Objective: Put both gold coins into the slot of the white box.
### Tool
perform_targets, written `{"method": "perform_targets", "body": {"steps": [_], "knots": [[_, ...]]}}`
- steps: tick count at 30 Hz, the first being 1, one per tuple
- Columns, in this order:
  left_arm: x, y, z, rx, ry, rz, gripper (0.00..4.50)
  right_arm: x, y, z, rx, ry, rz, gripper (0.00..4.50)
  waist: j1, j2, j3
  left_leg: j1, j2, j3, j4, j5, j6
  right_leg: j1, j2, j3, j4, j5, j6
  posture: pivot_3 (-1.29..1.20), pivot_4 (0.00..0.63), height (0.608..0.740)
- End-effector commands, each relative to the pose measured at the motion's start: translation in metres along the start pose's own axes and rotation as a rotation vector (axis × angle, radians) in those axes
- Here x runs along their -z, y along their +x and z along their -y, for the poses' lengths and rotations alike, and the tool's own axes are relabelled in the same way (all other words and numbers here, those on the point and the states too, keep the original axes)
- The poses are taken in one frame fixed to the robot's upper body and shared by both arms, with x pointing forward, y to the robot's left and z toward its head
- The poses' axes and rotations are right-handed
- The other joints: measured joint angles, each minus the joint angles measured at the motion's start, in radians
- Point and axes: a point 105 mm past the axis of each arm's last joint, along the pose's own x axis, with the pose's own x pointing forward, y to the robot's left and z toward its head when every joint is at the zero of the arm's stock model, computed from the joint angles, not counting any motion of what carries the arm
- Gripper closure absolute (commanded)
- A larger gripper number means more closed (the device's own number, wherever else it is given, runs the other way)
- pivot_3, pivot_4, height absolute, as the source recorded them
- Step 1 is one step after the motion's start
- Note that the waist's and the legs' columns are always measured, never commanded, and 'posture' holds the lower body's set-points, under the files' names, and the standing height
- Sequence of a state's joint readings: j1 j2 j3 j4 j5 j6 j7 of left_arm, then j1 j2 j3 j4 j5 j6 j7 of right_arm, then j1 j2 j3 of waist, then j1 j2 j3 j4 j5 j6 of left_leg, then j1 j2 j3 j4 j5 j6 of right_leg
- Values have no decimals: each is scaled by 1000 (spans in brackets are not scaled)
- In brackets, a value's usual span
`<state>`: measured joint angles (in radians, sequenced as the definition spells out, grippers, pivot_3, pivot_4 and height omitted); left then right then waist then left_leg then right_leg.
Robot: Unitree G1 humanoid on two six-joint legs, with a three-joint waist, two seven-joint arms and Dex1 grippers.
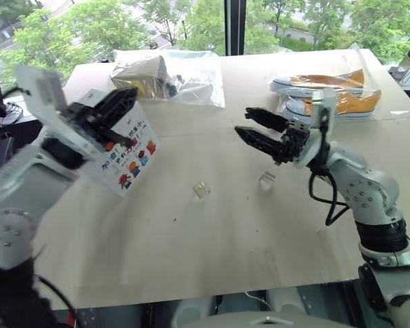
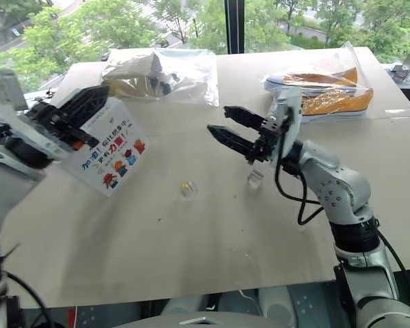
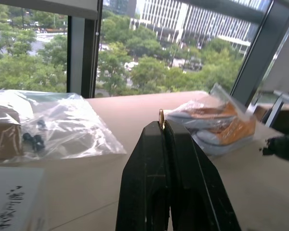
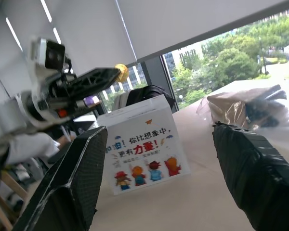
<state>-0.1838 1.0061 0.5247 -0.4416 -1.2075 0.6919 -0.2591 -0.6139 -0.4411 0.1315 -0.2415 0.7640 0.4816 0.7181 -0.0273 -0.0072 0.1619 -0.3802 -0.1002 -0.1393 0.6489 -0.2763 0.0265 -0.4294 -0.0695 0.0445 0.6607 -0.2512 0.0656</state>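
My left gripper (image 1: 132, 96) is held up at the left, shut on a gold coin (image 3: 161, 119) that sticks out at its fingertips; the same coin (image 4: 121, 72) shows in the right wrist view. Just behind and below that gripper stands the white box (image 1: 133, 160), with cartoon figures and red and blue text on its tilted face. Its slot is out of view. My right gripper (image 1: 242, 123) hovers over the middle of the table, pointing left toward the box, open with nothing between its fingers. A clear block (image 2: 186, 186) carries a yellowish glint; I cannot tell if it is a coin.
A second clear block (image 1: 266, 180) lies under the right gripper. A clear bag with a brown parcel (image 1: 167, 75) sits at the back left, and bagged orange shoes (image 1: 328, 92) at the back right. The beige table (image 1: 191, 253) ends at a front edge near me.
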Motion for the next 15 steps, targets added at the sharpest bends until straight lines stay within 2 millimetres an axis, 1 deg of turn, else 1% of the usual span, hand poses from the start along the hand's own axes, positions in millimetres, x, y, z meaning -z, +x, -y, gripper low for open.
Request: {"method": "perform_targets", "body": {"steps": [1, 6, 8, 12, 15], "knots": [[-13, -23, -32, -66, 99, -40, 4500, -15, 10, -6, -82, -200, -10, 776, -6, 0, 0, -2, 0, 0, 0, 0, 0, -3, 1, 0, 1, 0, 0, 0, 150, 740], [7, -38, -60, -111, 164, -164, 4500, -23, 19, -11, -112, -217, 12, 776, -8, 0, 0, -4, 0, -1, -1, 0, 0, -3, -2, -1, -2, 0, 0, 0, 150, 740], [13, -38, -66, -105, 161, -176, 4500, -23, 21, -13, -118, -215, 16, 776, -5, 0, 0, -5, 0, -1, -1, 0, 0, -3, -2, -1, -2, 0, 0, 0, 150, 740], [27, -33, -81, -101, 185, -233, 4500, -15, 22, -16, -119, -218, 4, 776, -3, 0, 0, -5, 0, -2, -1, 0, 0, -3, -2, -2, -2, 0, 0, 0, 150, 740], [34, -30, -92, -110, 224, -272, 4500, -14, 22, -16, -108, -215, 3, 776, -6, 0, 0, -4, 0, -2, -1, 0, 0, -3, -2, -2, -1, 0, 0, 0, 150, 740]]}}
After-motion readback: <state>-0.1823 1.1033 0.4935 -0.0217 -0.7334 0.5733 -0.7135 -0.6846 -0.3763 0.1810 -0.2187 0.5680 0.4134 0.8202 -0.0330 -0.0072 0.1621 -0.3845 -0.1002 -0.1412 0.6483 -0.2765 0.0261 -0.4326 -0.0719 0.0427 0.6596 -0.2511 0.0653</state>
